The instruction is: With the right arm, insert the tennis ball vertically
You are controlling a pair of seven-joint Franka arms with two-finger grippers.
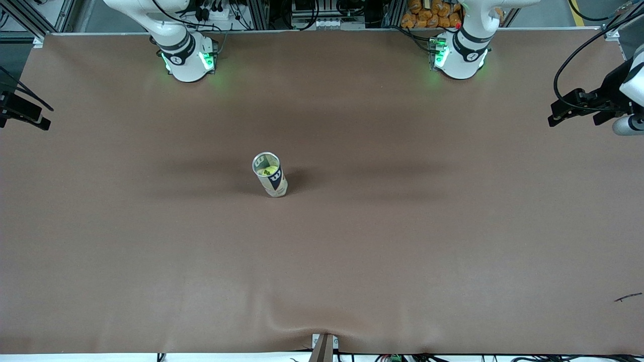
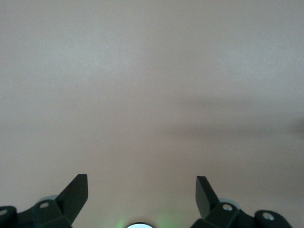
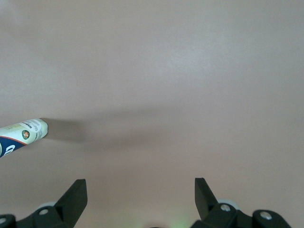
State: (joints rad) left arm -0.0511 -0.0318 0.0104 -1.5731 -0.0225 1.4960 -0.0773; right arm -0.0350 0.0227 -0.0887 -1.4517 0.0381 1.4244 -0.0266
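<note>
Ball (image 1: 268, 170) in can (image 1: 270, 176), pincers (image 3: 140, 190) apart

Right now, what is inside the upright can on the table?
Through the open top of the can a yellow-green tennis ball shows near the rim. Whatever lies under that ball is covered by it and the can's wall.
</note>
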